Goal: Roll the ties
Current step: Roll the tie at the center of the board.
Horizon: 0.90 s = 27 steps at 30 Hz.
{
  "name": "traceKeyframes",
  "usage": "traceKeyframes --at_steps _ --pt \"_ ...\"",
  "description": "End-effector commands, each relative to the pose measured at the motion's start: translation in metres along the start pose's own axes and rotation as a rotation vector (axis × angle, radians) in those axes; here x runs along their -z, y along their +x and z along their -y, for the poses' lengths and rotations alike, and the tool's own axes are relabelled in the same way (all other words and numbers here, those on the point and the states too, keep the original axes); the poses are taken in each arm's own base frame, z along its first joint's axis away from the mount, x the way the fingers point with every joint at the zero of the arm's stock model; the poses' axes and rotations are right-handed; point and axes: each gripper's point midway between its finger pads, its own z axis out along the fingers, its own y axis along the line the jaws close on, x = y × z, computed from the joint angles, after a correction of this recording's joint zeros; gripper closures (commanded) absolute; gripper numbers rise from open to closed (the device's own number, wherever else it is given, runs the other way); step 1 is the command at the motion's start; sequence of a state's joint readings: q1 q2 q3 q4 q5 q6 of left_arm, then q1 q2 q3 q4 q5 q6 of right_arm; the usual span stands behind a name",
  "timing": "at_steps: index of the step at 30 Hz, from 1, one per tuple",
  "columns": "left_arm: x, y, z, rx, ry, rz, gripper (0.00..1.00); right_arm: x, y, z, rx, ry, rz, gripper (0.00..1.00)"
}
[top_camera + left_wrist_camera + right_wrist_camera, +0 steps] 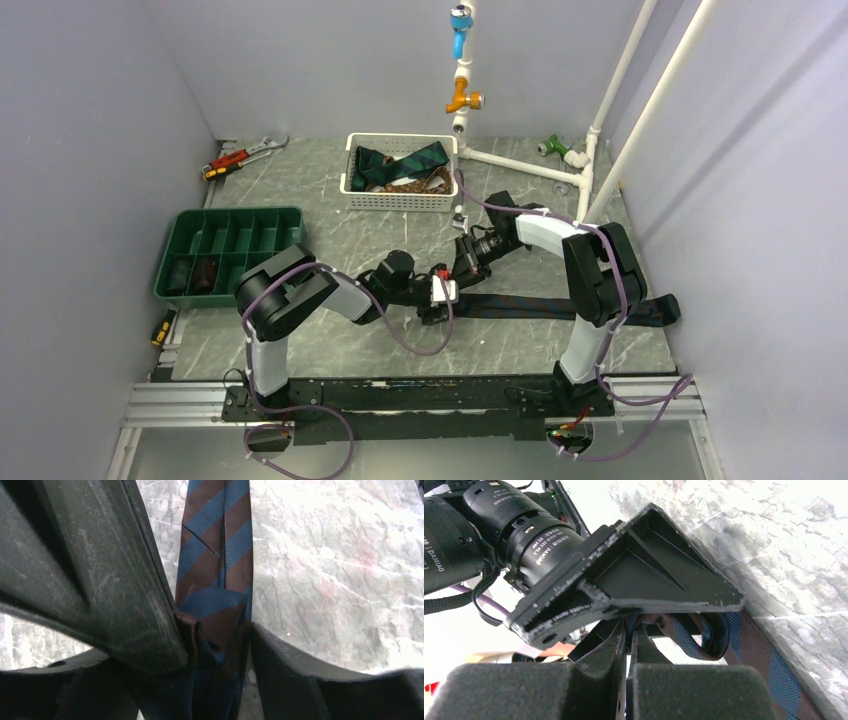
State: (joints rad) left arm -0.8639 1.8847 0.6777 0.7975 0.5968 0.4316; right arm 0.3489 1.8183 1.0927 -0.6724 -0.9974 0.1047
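Between spread fingers of the left gripper (pixel 217 640) the striped tie (pixel 215 540) is seated at its fold, grip unclear; the right gripper (pixel 628 650) is pressed together; turns should be kept tight, square

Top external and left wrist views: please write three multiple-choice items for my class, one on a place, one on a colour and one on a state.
1. The white basket stands: A) at the back of the table, centre; B) at its near edge; C) on the floor.
2. The tie in the left wrist view is striped: A) red and white; B) brown and blue; C) yellow and black.
3. Most of that tie is: A) rolled tight; B) draped over the basket; C) lying flat along the table.
Answers: 1 A, it sits by the far wall. 2 B, diagonal brown and blue bands show. 3 C, a long flat strip runs toward the table's right side.
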Motion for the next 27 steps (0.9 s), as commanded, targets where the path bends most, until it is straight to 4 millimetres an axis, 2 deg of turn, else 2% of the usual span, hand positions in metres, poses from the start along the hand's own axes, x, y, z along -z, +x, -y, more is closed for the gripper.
traceKeyframes --at_steps 1,4,7,12,18,25,27 --pt "-0.008 0.007 0.005 0.001 0.043 -0.031 0.35 0.010 -0.010 -0.022 0.068 -0.035 0.027 1.00" --pt "0.000 0.020 0.017 0.038 0.086 -0.085 0.52 0.012 -0.008 -0.018 0.068 -0.012 0.021 1.00" --pt "0.010 0.031 0.022 0.070 0.096 -0.131 0.61 0.015 -0.004 -0.007 0.050 0.018 0.013 1.00" --pt "0.022 0.039 0.028 0.070 0.099 -0.166 0.62 0.024 -0.002 0.018 0.028 0.095 0.013 1.00" --pt "0.025 0.043 0.030 0.077 0.101 -0.181 0.64 0.023 0.005 0.041 0.036 0.176 -0.023 1.00" --pt "0.024 0.043 0.030 0.090 0.112 -0.175 0.67 0.018 0.005 0.086 0.035 0.330 -0.035 1.00" --pt "0.024 0.041 0.028 0.092 0.109 -0.163 0.65 0.017 0.006 0.101 0.033 0.377 -0.044 1.00"
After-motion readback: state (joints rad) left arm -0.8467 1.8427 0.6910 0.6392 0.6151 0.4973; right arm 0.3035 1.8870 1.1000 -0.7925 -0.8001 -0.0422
